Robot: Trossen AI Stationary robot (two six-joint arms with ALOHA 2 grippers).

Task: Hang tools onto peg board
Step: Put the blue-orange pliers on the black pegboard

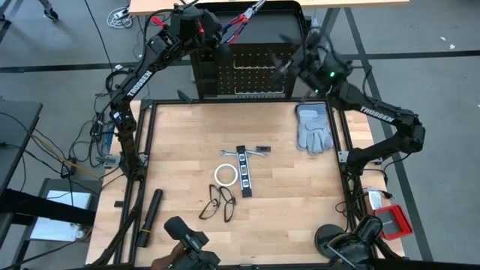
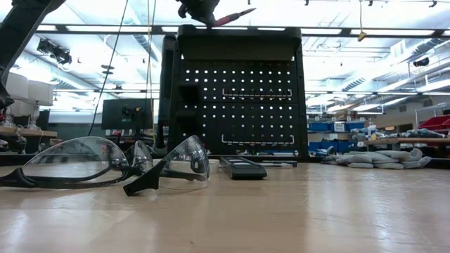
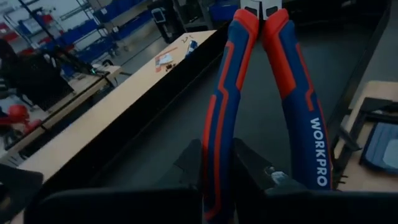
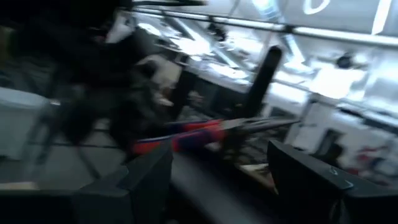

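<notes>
1. Left gripper pinched shut on one handle of the red-and-blue pliers, held up over the hooded top of the peg board; the other handle hangs free beside it in the left wrist view.
2. Right gripper spread wide, holding nothing, up at the board's right side near its top; its wrist view faces the pliers.
3. Progress, my read: early. The pliers are the only tool off the table, and they are not on a peg yet.
4. Nothing hangs on the board as far as the low view shows; its two wire rails look bare.
5. On the table, not yet hung: white tape ring, black strip with white squares, small silver wrench, one pair of black-framed glasses.
6. Containers: the board's top shelf, small black bins on its left side, and a red tray at the right; the shelf's contents can't be seen under the arm.
7. Off-task: grey gloves at the right edge, long black cylinder at the front left.
</notes>
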